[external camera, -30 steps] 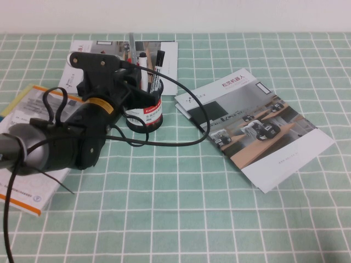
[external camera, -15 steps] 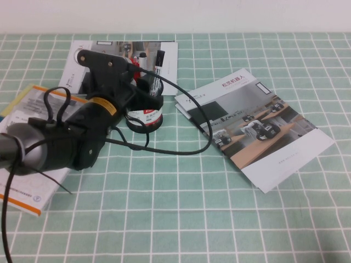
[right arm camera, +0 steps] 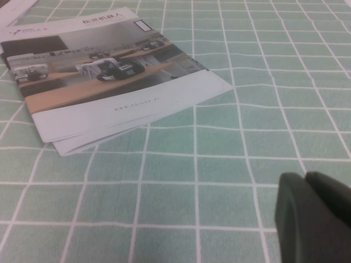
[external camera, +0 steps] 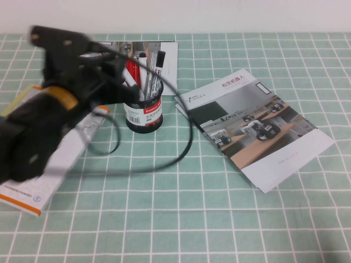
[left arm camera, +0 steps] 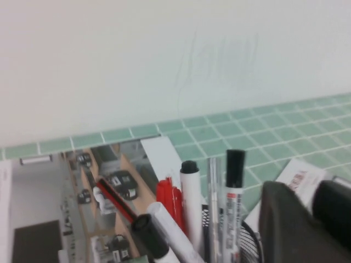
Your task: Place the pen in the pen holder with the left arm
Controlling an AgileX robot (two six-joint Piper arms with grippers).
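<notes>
The black mesh pen holder (external camera: 143,112) with its white-and-red label stands at the back left of the table. The thin silver pen (external camera: 149,76) stands upright in it among black-capped white markers and a red pen; it also shows in the left wrist view (left arm camera: 213,203). My left gripper (external camera: 118,71) is blurred, just left of the holder's top and raised. In the left wrist view its fingers (left arm camera: 321,189) are slightly apart and empty beside the holder's rim (left arm camera: 249,241). My right gripper (right arm camera: 315,219) is shut and empty, low over bare tablecloth.
A closed brochure (external camera: 258,126) lies to the right of the holder. Another booklet (external camera: 164,55) lies behind the holder. A white-and-orange book (external camera: 38,181) lies under my left arm at the left edge. The arm's black cable (external camera: 164,159) loops over the cloth in front of the holder.
My left arm has lifted and swung left, away from the holder. The silver pen it held above the holder now stands inside, free of the fingers.
</notes>
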